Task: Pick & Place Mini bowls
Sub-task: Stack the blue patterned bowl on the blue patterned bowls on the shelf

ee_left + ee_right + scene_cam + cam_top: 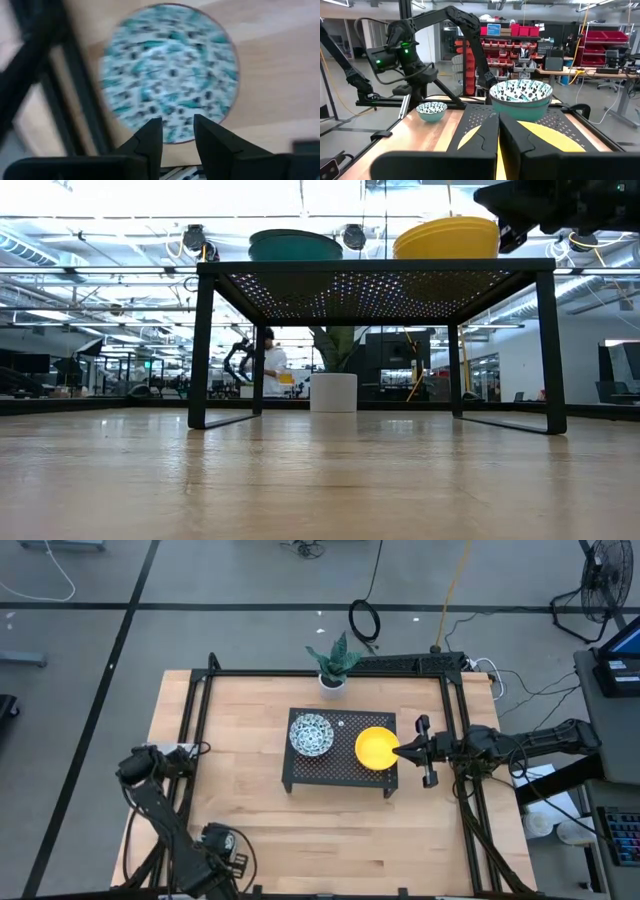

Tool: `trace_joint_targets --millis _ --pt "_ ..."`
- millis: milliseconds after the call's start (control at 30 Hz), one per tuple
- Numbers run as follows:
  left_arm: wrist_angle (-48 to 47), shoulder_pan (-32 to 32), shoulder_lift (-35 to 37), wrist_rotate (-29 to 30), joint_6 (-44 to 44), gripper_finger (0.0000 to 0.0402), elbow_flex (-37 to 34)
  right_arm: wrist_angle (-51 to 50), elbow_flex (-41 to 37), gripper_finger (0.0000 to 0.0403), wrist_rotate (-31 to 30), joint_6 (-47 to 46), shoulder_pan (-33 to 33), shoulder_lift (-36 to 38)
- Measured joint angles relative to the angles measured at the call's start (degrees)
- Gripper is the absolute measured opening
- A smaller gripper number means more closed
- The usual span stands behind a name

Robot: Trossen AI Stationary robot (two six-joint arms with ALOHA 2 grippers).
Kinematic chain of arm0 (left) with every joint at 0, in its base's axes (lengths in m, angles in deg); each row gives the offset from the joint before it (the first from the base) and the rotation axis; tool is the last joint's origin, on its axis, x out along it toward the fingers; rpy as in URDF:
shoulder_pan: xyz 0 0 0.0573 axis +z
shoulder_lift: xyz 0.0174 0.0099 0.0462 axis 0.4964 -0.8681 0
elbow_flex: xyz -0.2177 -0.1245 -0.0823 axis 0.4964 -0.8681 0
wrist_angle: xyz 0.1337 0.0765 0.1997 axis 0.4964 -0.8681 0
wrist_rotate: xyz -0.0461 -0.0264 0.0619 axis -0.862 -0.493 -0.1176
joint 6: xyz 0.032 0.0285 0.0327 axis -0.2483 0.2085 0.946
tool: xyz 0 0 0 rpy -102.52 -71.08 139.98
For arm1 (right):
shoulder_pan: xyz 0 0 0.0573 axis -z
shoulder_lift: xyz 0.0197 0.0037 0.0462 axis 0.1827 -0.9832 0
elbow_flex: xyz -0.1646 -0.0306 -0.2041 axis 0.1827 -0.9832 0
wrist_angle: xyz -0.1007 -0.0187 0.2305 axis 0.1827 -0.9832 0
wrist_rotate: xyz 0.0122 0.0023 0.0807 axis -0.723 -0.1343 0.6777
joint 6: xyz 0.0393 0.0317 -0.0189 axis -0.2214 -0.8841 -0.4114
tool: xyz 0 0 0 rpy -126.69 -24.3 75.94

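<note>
On the wooden desk (250,800) stands a low black perforated rack (340,768), roughly at the centre in the high view. On its top sit two bowl stacks: a patterned blue-green stack (311,734) toward the rack's 9 o'clock side and a plain yellow stack (376,748) toward its 3 o'clock side, the two near each other but apart; the low view shows them as a teal-sided stack (295,246) and a yellow stack (446,238) resting on the rack's top. The right end effector (402,751) reaches in from 3 o'clock and sits at the yellow stack's 3 o'clock rim; in the right wrist view its two dark fingers (480,135) are pressed together with the yellow bowl surface (555,136) showing on either side of them, so whether the rim is pinched between them cannot be told. Beyond the fingers in that view are the patterned stack (521,99) and, farther off on the desk, a single patterned bowl (431,110). The left end effector (222,840) hangs low near the desk's 7 o'clock edge; the left wrist view shows its fingers (150,142) partly apart, with a gap between them, just over the rim of that single patterned bowl (169,73), which lies on the wood; contact cannot be told. A white plant pot (333,680) stands at 12 o'clock of the rack.
</note>
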Motion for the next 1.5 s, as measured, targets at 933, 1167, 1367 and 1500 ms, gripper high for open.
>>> trace_joint_targets --millis 933,1167,1367,1500 --pt "1.9 -3.2 -0.8 -11.3 -6.2 0.0164 -4.8 2.4 -2.0 0.0 0.1 -4.7 0.0 0.0" --pt "13.2 -2.1 -0.8 -4.1 -4.7 0.0138 -12.6 3.1 -2.2 0.0 0.1 -6.0 0.0 0.0" --pt "16.1 -1.0 -0.8 4.5 -1.7 0.0127 -14.4 3.7 -2.2 0.0 0.1 -5.9 0.0 0.0" --pt "16.2 0.2 -0.8 9.5 1.4 0.0129 -14.4 4.1 -2.2 0.0 0.1 -5.8 0.0 0.0"
